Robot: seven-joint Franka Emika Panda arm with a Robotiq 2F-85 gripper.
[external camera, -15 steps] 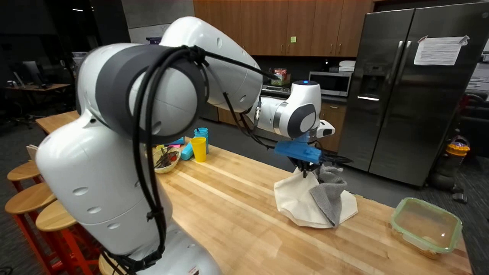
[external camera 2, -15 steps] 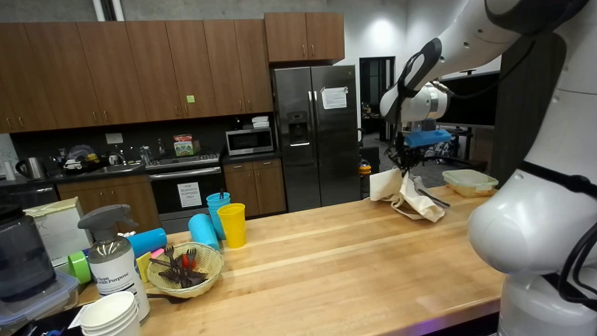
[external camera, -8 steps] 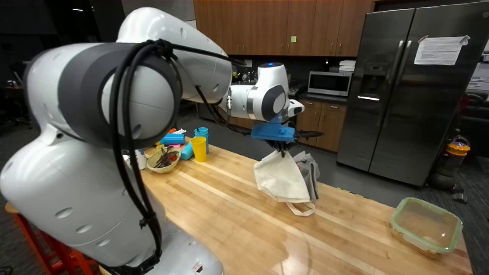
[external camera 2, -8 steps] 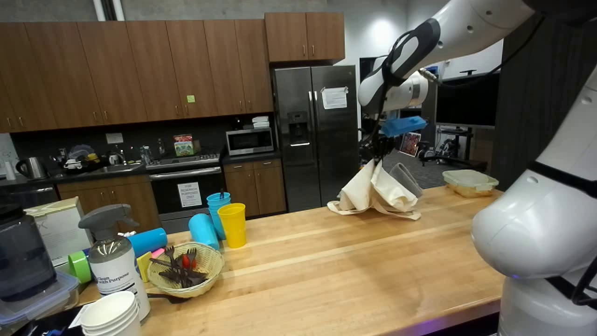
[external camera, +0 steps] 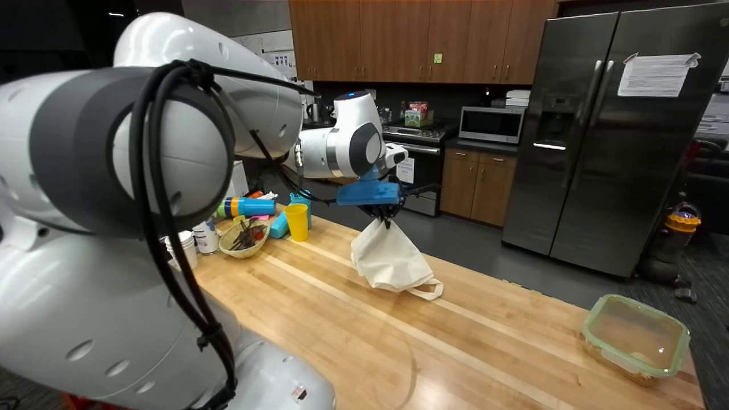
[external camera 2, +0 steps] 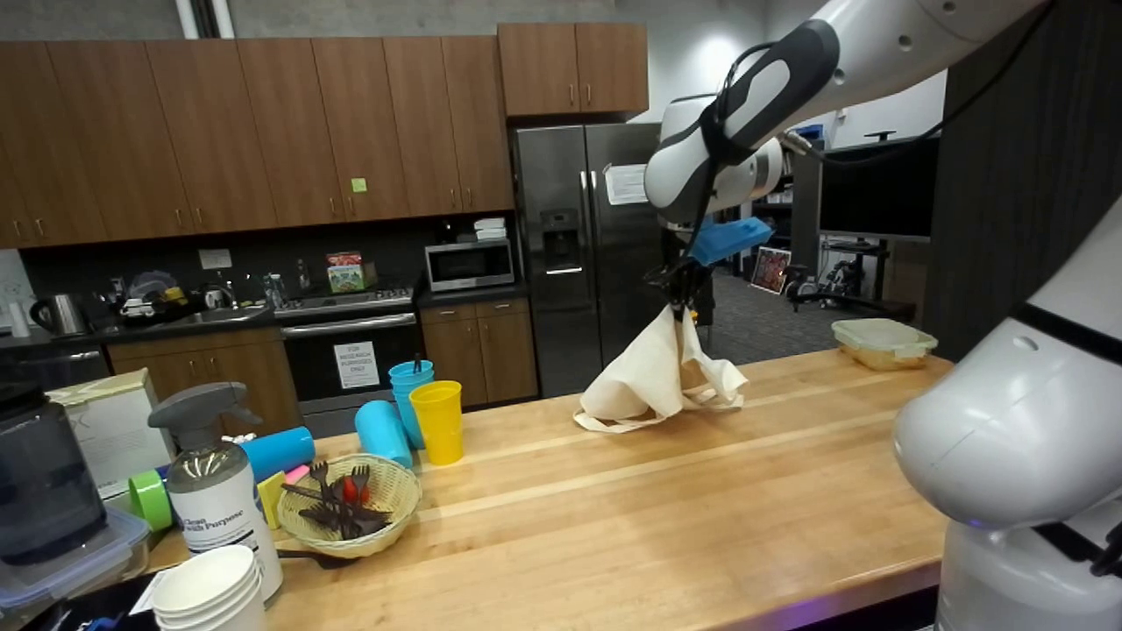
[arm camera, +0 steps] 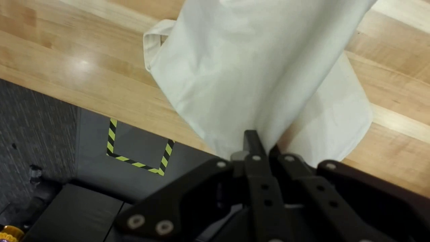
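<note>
Bottle and basket of forks toward the left end of tabletop; yellow cup next, near the far edge. Then bag, by the same edge, its top pinched in the closed end effector, cloth flaring downward. Its underside touches tabletop. Step in hand, as judged: bag held up at a single point, strap trailing at its lower right in an exterior view. Next move probably calls for a steady pinch and enough height that the strap does not drag. Rightmost, container near the far right corner, well apart from bag. Views: wrist shows fingertips clamped against the cloth, plus striped tape in outline beyond the far edge; basket and container show in both exterior views, not there.
</note>
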